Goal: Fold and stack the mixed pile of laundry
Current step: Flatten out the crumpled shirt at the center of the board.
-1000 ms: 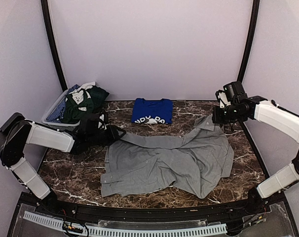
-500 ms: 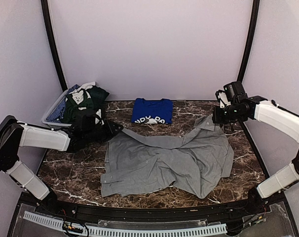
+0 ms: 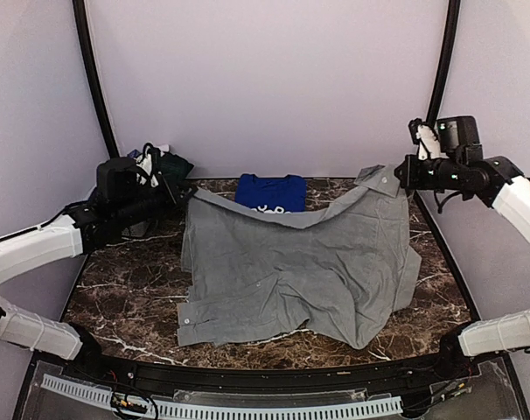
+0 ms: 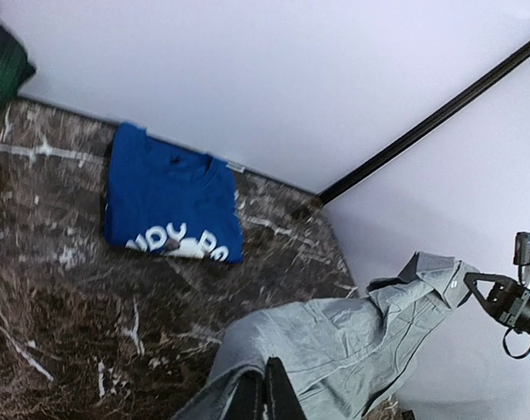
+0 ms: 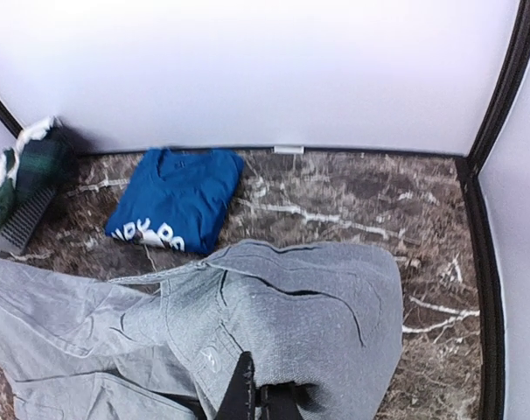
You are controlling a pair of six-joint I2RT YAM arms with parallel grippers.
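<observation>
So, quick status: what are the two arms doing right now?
Left gripper and right gripper both shut on the grey collared shirt, top edge held up. Hem on the marble table. Folded blue T-shirt behind it; nothing in the way.

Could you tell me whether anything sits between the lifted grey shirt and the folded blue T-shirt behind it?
Nothing visible does. The left end effector and right end effector hold the shirt up by its top edge; the wrist views show only bare marble between it and the T-shirt.

Folded blue tee point(image 4: 170, 207) on marble table point(image 4: 55, 315), grey shirt point(image 4: 335, 346) draped in fg
</observation>
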